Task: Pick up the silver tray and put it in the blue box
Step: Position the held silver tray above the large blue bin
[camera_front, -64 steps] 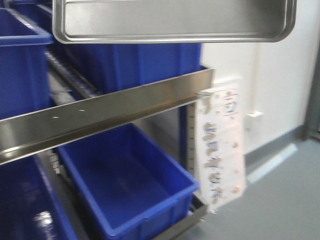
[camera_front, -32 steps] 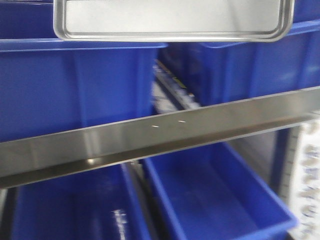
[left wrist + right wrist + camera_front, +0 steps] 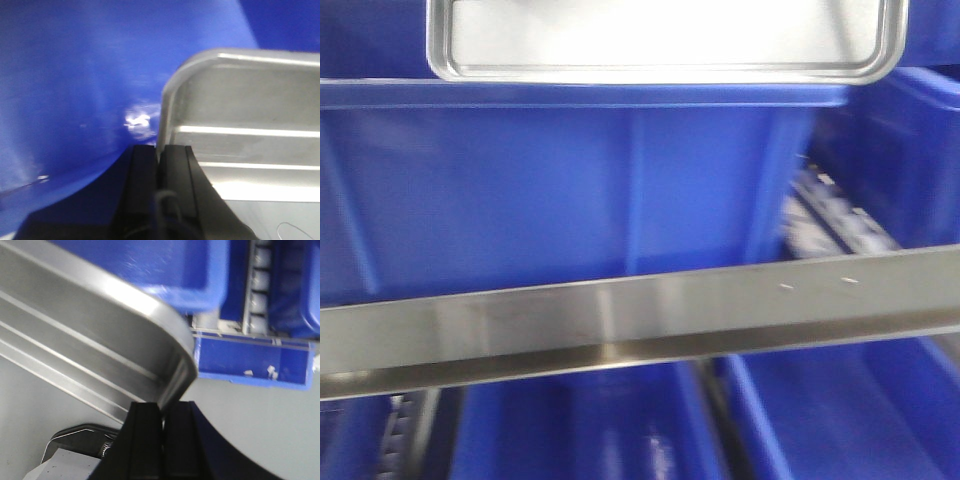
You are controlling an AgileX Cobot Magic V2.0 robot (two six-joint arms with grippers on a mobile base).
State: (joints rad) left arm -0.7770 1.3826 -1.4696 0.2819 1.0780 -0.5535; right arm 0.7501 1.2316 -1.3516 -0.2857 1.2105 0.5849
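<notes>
The silver tray (image 3: 660, 40) hangs at the top of the front view, above the rim of a large blue box (image 3: 620, 180) on the upper shelf. My left gripper (image 3: 159, 152) is shut on the tray's left rim; the tray (image 3: 250, 125) shows its ridged base, with the blue box wall (image 3: 75, 75) close beside it. My right gripper (image 3: 162, 410) is shut on the tray's right rim near a rounded corner; the tray (image 3: 85, 335) slants across that view. Neither gripper shows in the front view.
A steel shelf rail (image 3: 640, 320) crosses the front view below the box. More blue boxes sit on the lower shelf (image 3: 840, 420) and to the right (image 3: 920, 150). Roller tracks (image 3: 260, 285) and grey floor (image 3: 250, 430) show in the right wrist view.
The view has swung left along the rack: the white wall and label sheet are gone, and a wide blue box now fills the centre. The tray stays in the same place at the top.
</notes>
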